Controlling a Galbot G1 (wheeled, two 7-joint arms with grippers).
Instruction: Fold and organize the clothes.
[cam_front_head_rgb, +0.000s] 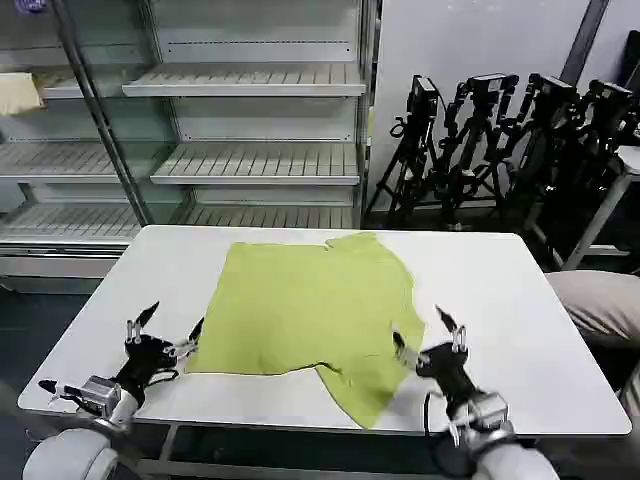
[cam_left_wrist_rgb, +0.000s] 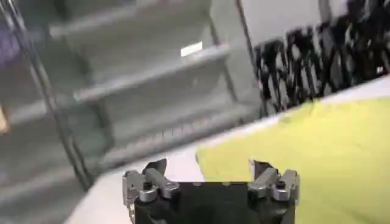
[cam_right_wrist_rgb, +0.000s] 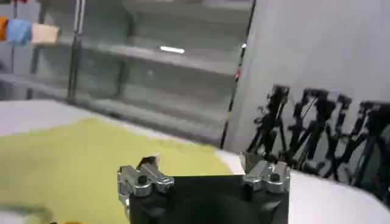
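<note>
Fingers spread wide on both sides, gripping nothing: the left gripper (cam_front_head_rgb: 168, 327) hangs off the near left corner of the T-shirt (cam_front_head_rgb: 305, 310), and the right gripper (cam_front_head_rgb: 425, 332) sits just past its near right edge. Between them lies that lime yellow-green shirt, thin and soft, partly folded into a rough rectangle, one flap trailing toward the near edge beside the right fingers. It rests on a smooth white table (cam_front_head_rgb: 520, 300). Beyond the fingertips stand pale slatted metal shelves (cam_front_head_rgb: 255, 160), and beyond the right gripper, black tripods (cam_front_head_rgb: 500, 140) cluster against a grey wall.
</note>
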